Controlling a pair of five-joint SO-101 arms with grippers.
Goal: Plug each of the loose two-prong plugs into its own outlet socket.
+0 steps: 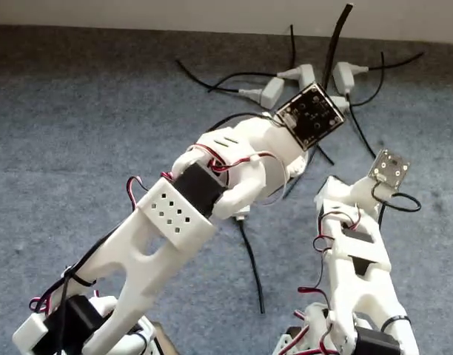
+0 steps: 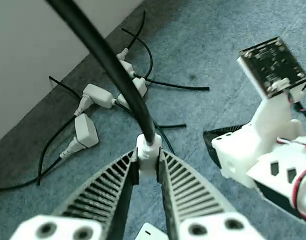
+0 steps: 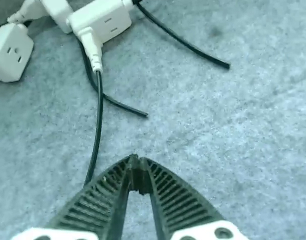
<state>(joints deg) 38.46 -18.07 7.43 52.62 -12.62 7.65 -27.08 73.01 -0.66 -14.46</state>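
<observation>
Two white printed robot arms, side by side on one grey-blue carpet.

1. The left arm (image 1: pixel 175 214) is stretched from the near edge toward the far wall, with its wrist over the cluster of cords. The left jaws are clenched on a small white two-prong plug (image 2: pixel 148 150), pinched between both ribbed dark fingers (image 2: pixel 113 185) and held clear of the carpet. Its thick black cable (image 2: pixel 108 60) rises steeply away from the plug. The prongs are hidden.

2. The right arm (image 1: pixel 356 251) sits beside the left arm, short of the cluster. The right jaws are shut tip to tip with nothing between them, above bare carpet and near a thin black cord (image 3: pixel 95 125).

3. A white two-slot outlet socket (image 3: pixel 100 20) lies on the carpet beyond the right jaws, with a white plug on the thin black cord already pushed into it.

4. A second white two-slot socket (image 3: pixel 10 45) lies just beside the first, slots facing up.

5. A cluster of white cord-end blocks (image 1: pixel 306 74) lies near the far wall among tangled black cords.

6. A loose black cord (image 1: pixel 252 266) lies on the carpet between the two arms.
</observation>
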